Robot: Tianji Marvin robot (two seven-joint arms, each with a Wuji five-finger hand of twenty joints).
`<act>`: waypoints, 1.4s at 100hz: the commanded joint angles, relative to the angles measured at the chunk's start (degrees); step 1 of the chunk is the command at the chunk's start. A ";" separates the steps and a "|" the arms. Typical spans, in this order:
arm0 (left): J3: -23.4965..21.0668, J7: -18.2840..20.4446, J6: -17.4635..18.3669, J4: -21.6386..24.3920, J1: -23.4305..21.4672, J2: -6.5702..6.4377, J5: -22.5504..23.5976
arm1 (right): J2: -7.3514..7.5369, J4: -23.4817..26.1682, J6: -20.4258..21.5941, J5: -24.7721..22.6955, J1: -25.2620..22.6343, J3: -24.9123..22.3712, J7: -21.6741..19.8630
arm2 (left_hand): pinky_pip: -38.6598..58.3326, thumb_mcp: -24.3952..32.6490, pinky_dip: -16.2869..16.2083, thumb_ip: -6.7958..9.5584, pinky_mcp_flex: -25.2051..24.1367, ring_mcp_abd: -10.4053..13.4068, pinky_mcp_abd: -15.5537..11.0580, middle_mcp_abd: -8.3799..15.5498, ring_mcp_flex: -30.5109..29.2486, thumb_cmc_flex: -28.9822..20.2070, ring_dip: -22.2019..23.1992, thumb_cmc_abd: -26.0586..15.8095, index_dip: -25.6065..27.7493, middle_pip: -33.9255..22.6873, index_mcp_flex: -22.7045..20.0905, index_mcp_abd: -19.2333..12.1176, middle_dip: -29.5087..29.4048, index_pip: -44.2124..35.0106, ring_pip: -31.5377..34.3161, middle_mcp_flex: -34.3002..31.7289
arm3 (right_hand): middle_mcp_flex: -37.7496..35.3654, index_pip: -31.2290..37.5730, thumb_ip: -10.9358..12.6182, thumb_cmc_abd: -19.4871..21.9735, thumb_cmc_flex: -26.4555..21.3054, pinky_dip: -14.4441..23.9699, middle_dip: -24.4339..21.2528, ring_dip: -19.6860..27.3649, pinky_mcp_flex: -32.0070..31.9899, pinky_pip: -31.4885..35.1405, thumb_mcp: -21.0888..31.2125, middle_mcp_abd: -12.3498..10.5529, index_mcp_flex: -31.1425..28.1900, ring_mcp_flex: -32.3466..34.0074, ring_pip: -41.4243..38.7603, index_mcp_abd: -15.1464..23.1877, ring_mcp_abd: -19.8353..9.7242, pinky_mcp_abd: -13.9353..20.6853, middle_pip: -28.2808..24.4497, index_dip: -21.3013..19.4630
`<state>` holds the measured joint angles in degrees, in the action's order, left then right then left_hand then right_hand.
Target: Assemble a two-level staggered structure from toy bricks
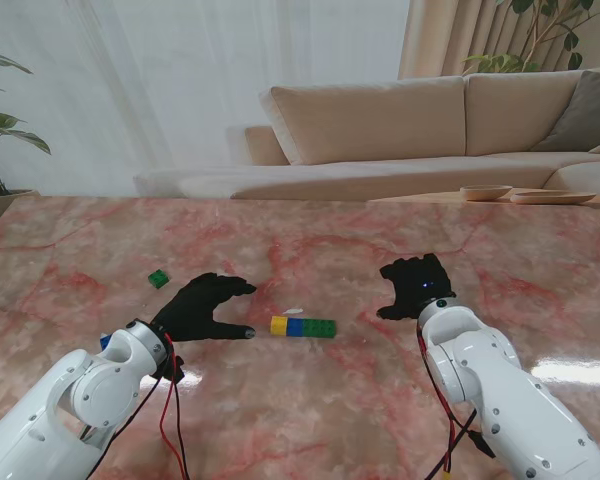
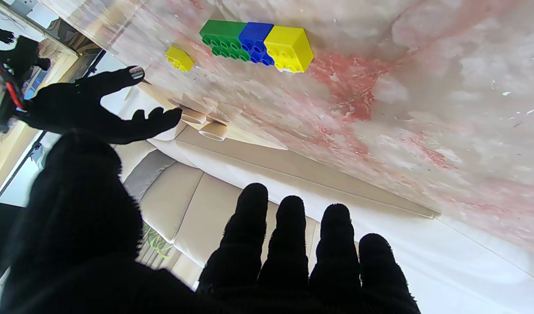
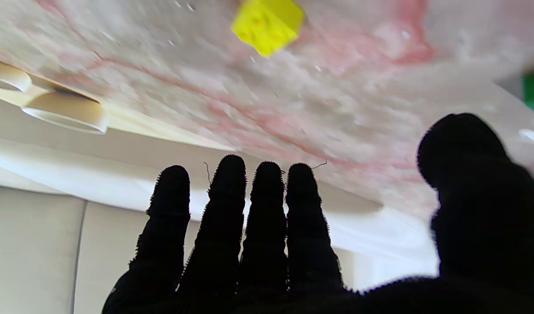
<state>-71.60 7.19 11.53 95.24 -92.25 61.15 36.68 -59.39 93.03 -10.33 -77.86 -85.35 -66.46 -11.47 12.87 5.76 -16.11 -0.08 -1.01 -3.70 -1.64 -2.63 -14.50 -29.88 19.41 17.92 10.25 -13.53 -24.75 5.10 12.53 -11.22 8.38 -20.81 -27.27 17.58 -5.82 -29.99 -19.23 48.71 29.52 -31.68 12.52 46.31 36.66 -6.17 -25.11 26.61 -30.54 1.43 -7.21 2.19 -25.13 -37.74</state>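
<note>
Stand view, marble surface (image 1: pixel 310 420). Item: base row (image 1: pixel 303 326) of yellow, blue, green bricks, centre, between both hands. Loose green brick (image 1: pixel 158 279) farther left; loose yellow brick (image 2: pixel 179 59) near right hand. Left hand (image 1: pixel 205 306): fingers spread, holding nothing. Right hand (image 1: pixel 417 285): fingers apart, holding nothing. Advice: pinch a loose brick by its sides, seat it across a seam.

table (image 1: pixel 310 400): glossy marble | bricks (image 1: pixel 302 326): shiny plastic | fingers (image 2: pixel 249 244): matt cloth
</note>
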 commanded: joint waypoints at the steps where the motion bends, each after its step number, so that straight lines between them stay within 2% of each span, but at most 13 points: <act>1: 0.19 -0.23 0.00 -0.33 -0.07 0.11 0.01 | 0.72 -2.44 -0.63 0.36 0.79 -0.52 -1.56 | -2.35 0.74 -0.72 0.05 -0.18 2.58 -2.79 0.10 2.93 -0.20 -0.53 -2.03 -0.80 1.23 -0.01 0.69 -0.73 1.09 -2.08 2.08 | 2.07 -1.35 2.48 -1.04 1.10 -0.70 -0.79 0.39 -0.31 0.84 0.69 1.60 2.14 0.29 0.51 -1.98 0.72 -0.76 0.70 0.71; 17: 0.17 -0.23 0.00 -0.54 0.04 0.10 0.12 | 1.09 -6.38 -1.09 0.29 3.15 0.09 -2.74 | -2.64 0.73 -0.59 0.08 -0.25 2.60 -2.82 0.10 2.95 -0.19 -0.55 -2.10 -0.82 1.28 0.05 0.69 -0.75 1.12 -2.13 2.12 | 4.33 -2.32 2.71 -1.81 0.37 -0.73 -0.41 0.00 -0.12 1.04 0.79 2.26 4.10 -0.58 -0.22 -3.35 0.67 -0.70 -0.09 1.04; 33: 0.11 -0.11 -0.15 -0.67 0.08 0.06 0.29 | 1.39 -10.15 -1.29 0.91 5.83 1.58 -2.94 | -2.82 0.75 -0.56 0.12 -0.17 2.62 -2.91 0.11 2.96 -0.25 -0.56 -2.08 -0.81 1.23 -0.02 0.80 -0.73 1.08 -2.15 2.09 | 3.71 -1.01 2.49 -2.43 -0.21 -0.57 0.44 -0.65 0.61 1.95 0.31 2.01 3.56 -0.22 -1.93 -2.96 0.35 -0.47 -2.20 0.01; 61: 0.26 0.14 -0.85 -1.06 0.10 0.02 0.43 | 1.70 -16.68 -3.24 3.89 10.72 6.65 -2.14 | -3.18 0.76 -0.51 0.10 -0.22 2.64 -3.11 0.04 3.06 -0.26 -0.60 -2.02 -0.83 1.28 -0.06 0.83 -0.76 1.14 -2.18 2.11 | 0.23 4.53 2.07 -3.27 -0.33 0.07 4.94 -3.29 3.78 7.77 -0.93 0.02 2.28 2.86 -7.55 -0.89 -0.71 0.36 -7.76 -5.95; 77: 0.18 0.41 -1.06 -0.95 -0.01 -0.03 0.45 | 1.73 -19.64 -4.15 6.04 12.62 9.35 -0.76 | -3.23 0.75 -0.60 0.07 -0.14 2.63 -3.12 0.04 3.07 -0.23 -0.60 -2.01 -0.82 1.25 -0.11 0.78 -0.74 1.11 -2.16 2.10 | -4.45 7.55 1.89 -3.62 -1.44 0.47 7.24 -5.23 6.44 11.99 -1.14 -1.56 -2.04 6.81 -11.25 1.28 -1.28 0.32 -10.27 -8.90; 99: 0.08 0.61 -1.13 -0.88 -0.10 -0.06 0.46 | 1.64 -23.51 -4.09 8.84 14.78 12.72 2.80 | -3.38 0.78 -0.64 0.04 -0.19 2.62 -3.21 -0.01 3.00 -0.23 -0.58 -1.98 -0.82 1.22 -0.15 0.77 -0.73 1.06 -2.11 2.04 | -13.67 9.74 1.43 -2.85 -5.42 -0.19 7.59 -5.95 10.42 15.55 -0.02 -2.86 -9.47 13.93 -12.08 4.29 -1.78 -0.03 -10.08 -8.93; 110: 0.02 0.58 -1.17 -0.86 -0.17 -0.06 0.51 | 1.46 -25.27 -3.96 9.83 15.44 13.93 6.11 | -3.50 0.78 -0.64 0.05 -0.18 2.70 -3.27 -0.02 2.99 -0.18 -0.57 -2.10 -0.83 1.22 -0.08 0.83 -0.72 1.08 -2.08 2.03 | -20.15 14.04 -0.24 -2.62 -6.72 -0.53 8.68 -7.71 13.59 19.95 6.18 -4.45 -14.29 19.01 -13.88 7.57 -2.62 0.31 -10.52 -8.90; 112: 0.02 0.57 -1.17 -0.86 -0.18 -0.06 0.52 | 1.41 -25.48 -3.89 10.09 15.50 14.05 6.58 | -3.52 0.76 -0.64 0.04 -0.18 2.71 -3.27 0.04 3.01 -0.16 -0.58 -2.06 -0.83 1.23 -0.12 0.81 -0.73 1.07 -2.09 2.07 | -21.48 15.23 -2.41 -2.83 -7.36 -0.49 8.87 -8.09 13.99 20.88 7.05 -4.64 -15.00 19.86 -14.39 8.42 -2.70 0.40 -10.59 -8.30; 113: 0.01 0.58 -1.16 -0.86 -0.19 -0.07 0.53 | 1.39 -25.57 -3.88 10.21 15.52 14.11 6.82 | -3.53 0.76 -0.64 0.04 -0.19 2.67 -3.25 0.03 3.02 -0.15 -0.58 -2.06 -0.83 1.22 -0.12 0.80 -0.73 1.07 -2.09 2.06 | -22.07 16.91 -3.56 -3.04 -7.61 -0.67 9.11 -8.34 14.22 21.35 7.53 -4.69 -15.02 20.29 -14.56 8.91 -2.74 0.38 -10.58 -6.68; 117: 0.00 0.62 -1.14 -0.86 -0.20 -0.08 0.56 | 1.29 -25.81 -3.86 10.51 15.53 14.20 7.68 | -3.59 0.74 -0.63 0.04 -0.21 2.69 -3.26 -0.02 3.04 -0.10 -0.58 -2.12 -0.84 1.23 -0.10 0.73 -0.73 1.08 -2.10 2.07 | -24.36 21.68 -6.55 -3.72 -9.00 -0.65 9.66 -9.08 15.27 22.93 8.22 -5.20 -15.55 22.09 -15.75 10.92 -2.99 0.54 -11.00 -3.80; 122: -0.01 0.66 -1.11 -0.86 -0.21 -0.09 0.56 | 1.14 -25.91 -3.71 10.94 15.37 14.02 8.74 | -3.67 0.75 -0.63 0.05 -0.22 2.69 -3.31 0.09 3.03 -0.14 -0.58 -2.12 -0.85 1.23 -0.09 0.73 -0.73 1.09 -2.10 2.05 | -27.16 27.93 -8.46 -4.69 -10.30 -0.46 13.42 -9.87 16.45 24.77 9.72 -5.55 -15.82 23.96 -17.15 13.35 -3.13 0.56 -11.06 -0.13; 129: -0.03 0.69 -1.04 -0.85 -0.21 -0.10 0.58 | 0.99 -25.44 -3.25 11.11 14.74 13.36 9.83 | -3.77 0.74 -0.63 0.06 -0.24 2.71 -3.34 0.03 3.06 -0.15 -0.59 -2.11 -0.86 1.25 -0.03 0.78 -0.74 1.11 -2.12 2.10 | -29.80 32.15 -9.39 -5.28 -10.64 -0.36 15.56 -10.44 17.68 26.49 11.18 -5.58 -16.61 25.78 -18.31 15.04 -3.15 0.63 -10.44 2.87; 140: -0.02 0.54 -0.81 -0.98 -0.15 -0.09 0.69 | 0.83 -22.34 -2.16 10.15 12.44 10.98 10.57 | -3.88 0.73 -0.67 0.09 -0.21 2.71 -3.38 0.07 3.13 -0.13 -0.61 -2.19 -0.87 1.27 0.02 0.84 -0.74 1.13 -2.15 2.16 | -32.66 33.13 -9.35 -5.66 -10.75 -0.10 15.89 -10.88 18.88 28.10 12.51 -5.60 -19.30 27.76 -19.36 15.98 -2.99 0.56 -10.36 4.00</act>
<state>-71.68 7.81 10.67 94.48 -92.12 61.10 37.19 -58.50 68.11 -12.83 -66.90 -70.86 -54.66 -0.31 11.50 5.76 -16.11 -0.08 -1.01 -3.69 -2.22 -2.63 -14.49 -29.87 19.39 17.92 10.25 -13.53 -24.75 5.10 12.53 -11.22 8.39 -20.81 -57.51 44.44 -13.99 -36.31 -26.78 48.71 44.37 -41.17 30.63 71.25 44.26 -10.93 -40.16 52.19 -48.30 10.66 -9.48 2.49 -35.52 -33.38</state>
